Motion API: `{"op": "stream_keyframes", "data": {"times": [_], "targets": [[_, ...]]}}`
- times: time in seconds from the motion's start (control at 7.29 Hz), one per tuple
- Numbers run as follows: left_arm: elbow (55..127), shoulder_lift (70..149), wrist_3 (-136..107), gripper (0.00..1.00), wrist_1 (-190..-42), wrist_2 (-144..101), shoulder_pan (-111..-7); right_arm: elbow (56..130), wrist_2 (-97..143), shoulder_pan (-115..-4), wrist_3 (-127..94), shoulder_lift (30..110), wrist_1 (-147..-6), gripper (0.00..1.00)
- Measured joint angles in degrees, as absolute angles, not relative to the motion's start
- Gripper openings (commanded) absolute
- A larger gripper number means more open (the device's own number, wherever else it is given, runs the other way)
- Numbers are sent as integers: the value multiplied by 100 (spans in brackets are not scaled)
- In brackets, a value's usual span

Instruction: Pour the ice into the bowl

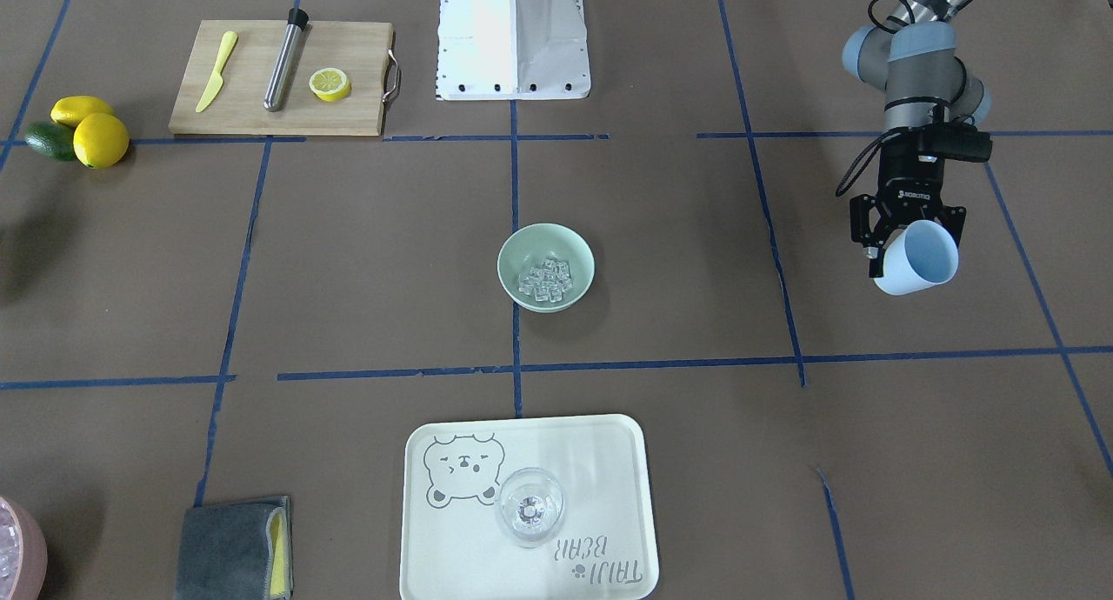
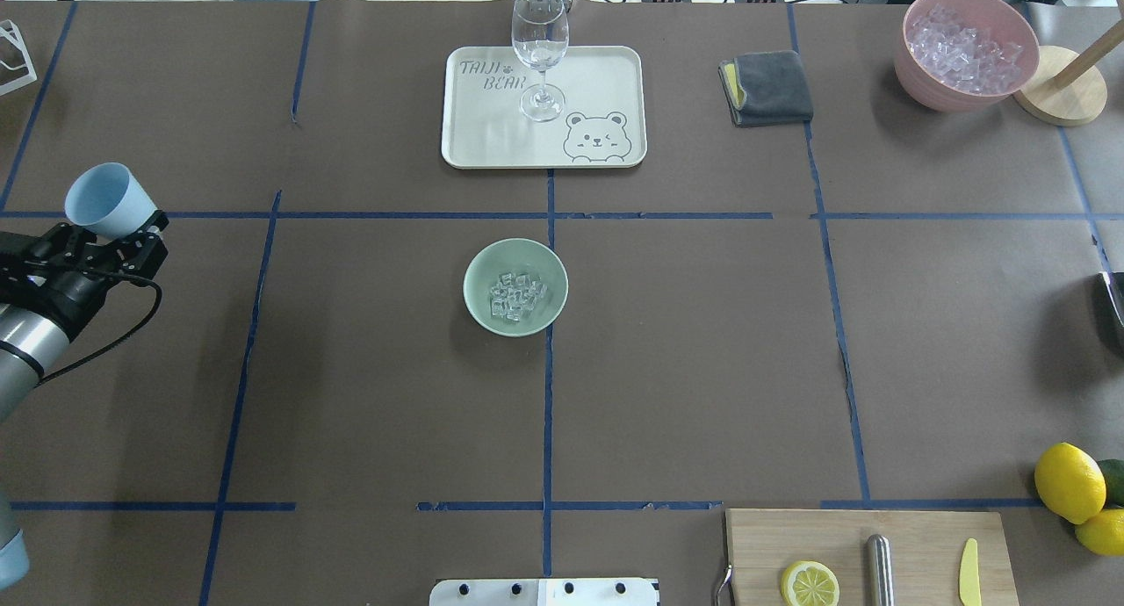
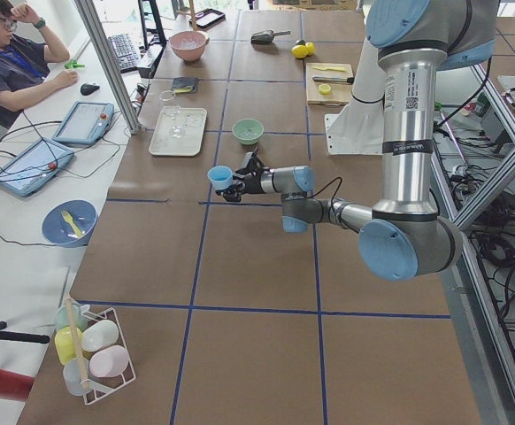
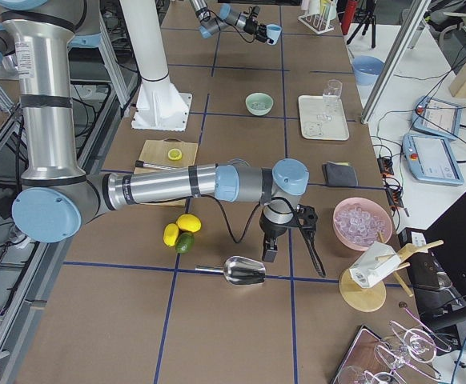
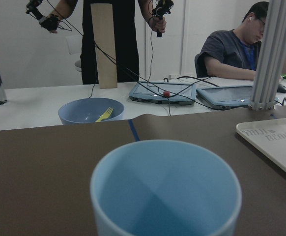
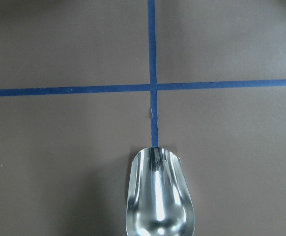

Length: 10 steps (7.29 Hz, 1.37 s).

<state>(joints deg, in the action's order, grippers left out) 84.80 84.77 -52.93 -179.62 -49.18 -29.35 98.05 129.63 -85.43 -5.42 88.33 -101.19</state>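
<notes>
**Left hand** (image 1: 909,250): clamped on a light blue cup (image 1: 917,256), both fingers outside it, on opposite sides. The cup hangs above the worktop (image 1: 696,235) near its left edge, tilted, with its mouth turned toward the far edge.

**Right hand** (image 4: 293,260): over the worktop beside its right edge. The fingers are wide apart. A metal scoop (image 4: 245,272) lies on the worktop just beside it, and the right wrist view looks straight down on the scoop's pan.

**Bowl** (image 1: 529,242): mint green and upright, at the middle of the worktop on a blue tape line, well apart from both hands.

**Ice** (image 1: 546,278): a small heap of clear cubes lying in the bottom of the bowl.

**Tray** (image 1: 600,443): cream with a bear print, at the middle of the far edge. A stemmed glass (image 1: 529,506) stands upright on it.

**Cloth** (image 1: 230,548): grey and folded, at the far edge, on the right of the tray.

**Pink bowl** (image 2: 922,61): at the far right corner, filled with more cubes.

**Board** (image 1: 252,113): wooden, at the near edge on the right of the robot's base. It carries a yellow knife (image 1: 216,71), a metal rod (image 1: 284,61) and a lemon half (image 1: 330,84).

**Lemons** (image 1: 100,139): two, with a green fruit (image 1: 48,141) touching them, at the right edge beside the board.
</notes>
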Motion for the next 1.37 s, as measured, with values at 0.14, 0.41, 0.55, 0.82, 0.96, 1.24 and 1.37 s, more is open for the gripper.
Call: {"op": "stream_keyframes", "data": {"times": [0.14, 0.41, 0.55, 0.82, 0.96, 1.24, 1.37], "targets": [[8050, 8452, -5317, 0, -18408, -4664, -2920, 9810, 12963, -8543, -539, 8833, -10117, 100], [7620, 8375, -5302, 4, -18715, -4408, -2892, 9816, 12964, -8543, -537, 8833, -10116, 100], [7547, 8348, -5285, 10, -18710, -4390, -2854, 9817, 12962, -8543, -536, 8833, -10116, 100], [7488, 8335, -5269, 13, -18668, -4383, -2594, 9817, 12956, -8543, -536, 8831, -10116, 100], [7472, 8337, -5284, 18, -18665, -4368, -2422, 9817, 12955, -8543, -536, 8827, -10116, 100], [7395, 8347, -5342, 22, -18670, -4340, -2231, 9817, 12955, -8543, -536, 8819, -10116, 100], [7342, 8349, -5449, 22, -18673, -4300, -2162, 9817, 12955, -8543, -536, 8817, -10116, 100]]}}
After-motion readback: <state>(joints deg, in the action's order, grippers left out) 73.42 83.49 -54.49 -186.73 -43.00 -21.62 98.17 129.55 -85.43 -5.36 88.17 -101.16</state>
